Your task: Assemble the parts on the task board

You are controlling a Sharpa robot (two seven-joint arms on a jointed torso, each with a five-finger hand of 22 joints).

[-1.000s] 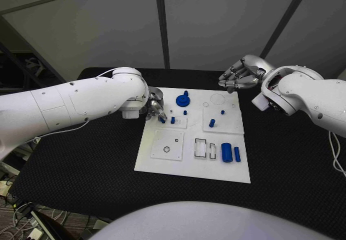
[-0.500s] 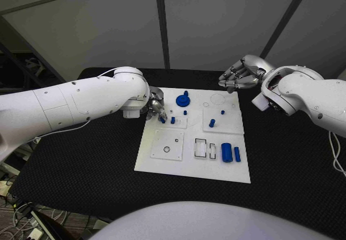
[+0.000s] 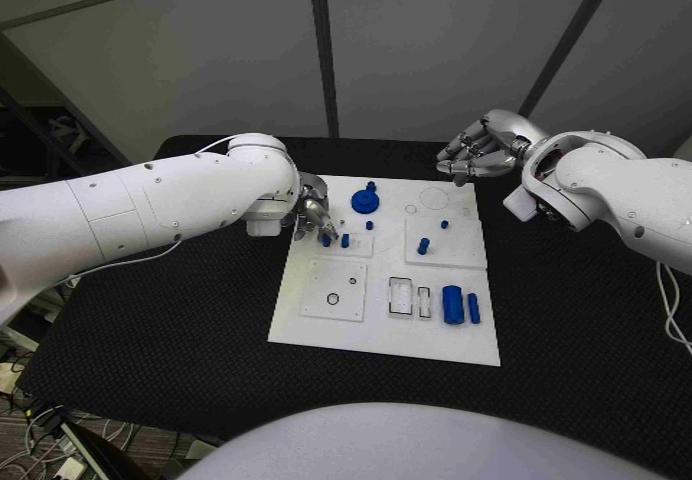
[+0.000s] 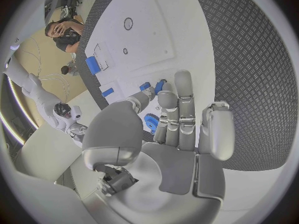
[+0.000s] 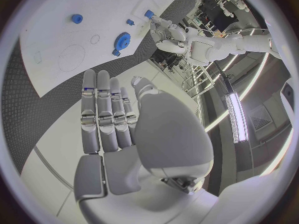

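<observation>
Looking down from the head camera, we see our silver left hand point(image 3: 315, 217) at the left edge of the flat white task board point(image 3: 378, 335), its fingertips down at a pair of short blue pegs point(image 3: 345, 240) in the board's upper-left area. In the left wrist view the thumb and curled fingers point(image 4: 182, 92) close in at those pegs, and a blue piece shows behind them; we cannot tell whether anything is pinched or merely touched. Our silver right hand point(image 3: 483, 145) hangs over the black table point(image 3: 173, 330) just beyond the board's far right corner, fingers apart and holding nothing, as the right wrist view point(image 5: 115, 119) confirms.

Other parts remain spread on the board: a round blue gear-like disc point(image 3: 366, 202) near the far edge, a small blue upright peg point(image 3: 424, 245) on the right panel, and a thick blue cylinder point(image 3: 453, 304) with a slimmer blue bar point(image 3: 473, 308) just beside it, next to two rectangular slots.

We judge the job to be at an early stage. The risk lies at our left fingertips: the pegs are small and stand close together, so a slightly off approach could tip one, push its neighbour aside, or seat a peg tilted. Pressing sideways might also slide the board on the table.
</observation>
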